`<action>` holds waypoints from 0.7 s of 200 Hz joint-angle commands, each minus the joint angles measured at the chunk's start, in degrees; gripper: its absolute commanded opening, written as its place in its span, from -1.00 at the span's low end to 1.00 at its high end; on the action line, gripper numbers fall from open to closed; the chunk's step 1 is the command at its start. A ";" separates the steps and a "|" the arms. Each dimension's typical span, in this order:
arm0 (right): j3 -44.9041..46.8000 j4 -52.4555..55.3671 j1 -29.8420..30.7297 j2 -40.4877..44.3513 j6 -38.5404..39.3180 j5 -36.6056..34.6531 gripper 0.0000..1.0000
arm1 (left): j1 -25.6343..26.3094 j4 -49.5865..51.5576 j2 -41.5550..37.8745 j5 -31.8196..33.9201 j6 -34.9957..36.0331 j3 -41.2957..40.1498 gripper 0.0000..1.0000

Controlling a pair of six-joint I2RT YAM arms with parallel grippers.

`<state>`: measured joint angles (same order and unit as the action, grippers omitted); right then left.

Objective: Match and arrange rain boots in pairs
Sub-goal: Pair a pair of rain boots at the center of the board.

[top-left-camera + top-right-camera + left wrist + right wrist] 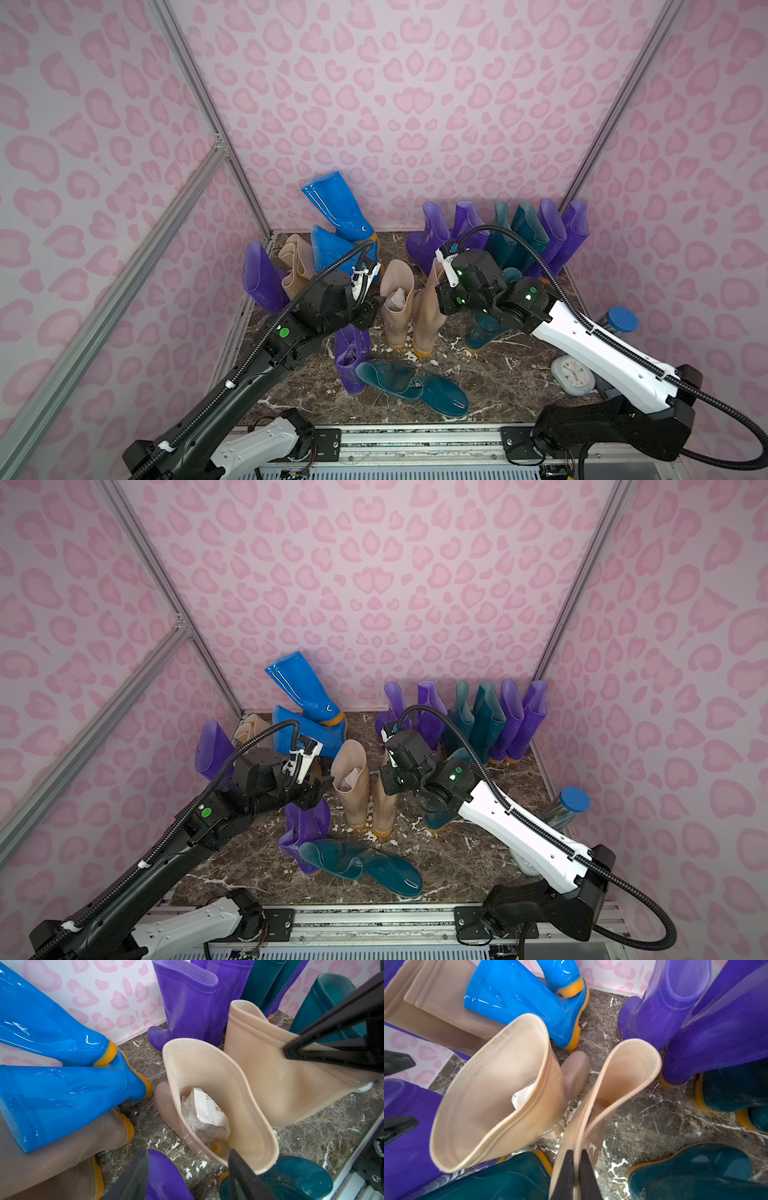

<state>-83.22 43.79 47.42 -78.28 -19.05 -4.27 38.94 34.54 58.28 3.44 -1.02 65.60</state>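
Two beige rain boots stand upright mid-floor. My right gripper [576, 1169] is shut on the shaft rim of the right-hand one [616, 1084] [428, 320]. The other beige boot [207, 1084] [397, 303] has paper stuffed inside. My left gripper [187, 1180] is open just beside that boot's rim and above a standing purple boot [351, 361], with nothing held. Two bright blue boots [336, 216] lean at the back left, beside two more beige boots [295, 262] and a purple one [262, 274]. Purple [432, 237] and teal [523, 232] boots line the back right.
A teal boot [411, 386] lies on its side near the front edge, and another teal boot [484, 332] stands under my right arm. A white clock [573, 374] and a blue-capped cylinder [621, 320] sit by the right wall. Pink patterned walls enclose the marble floor [498, 374].
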 commanded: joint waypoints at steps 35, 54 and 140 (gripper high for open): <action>-2.86 -7.65 -1.87 -2.37 8.92 5.86 -1.00 | -0.12 -2.11 0.15 1.31 0.47 -0.13 0.24; -3.70 -8.27 -1.87 -3.16 8.63 7.05 -1.00 | -0.09 -2.18 -0.26 1.26 0.95 -0.30 0.24; 2.73 -11.22 -1.98 -3.78 9.15 6.41 -1.00 | -0.09 -2.49 -0.89 -1.34 1.92 -0.56 0.25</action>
<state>-81.91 37.65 45.47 -82.21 -10.79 3.25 38.94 34.13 57.19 3.77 0.21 65.08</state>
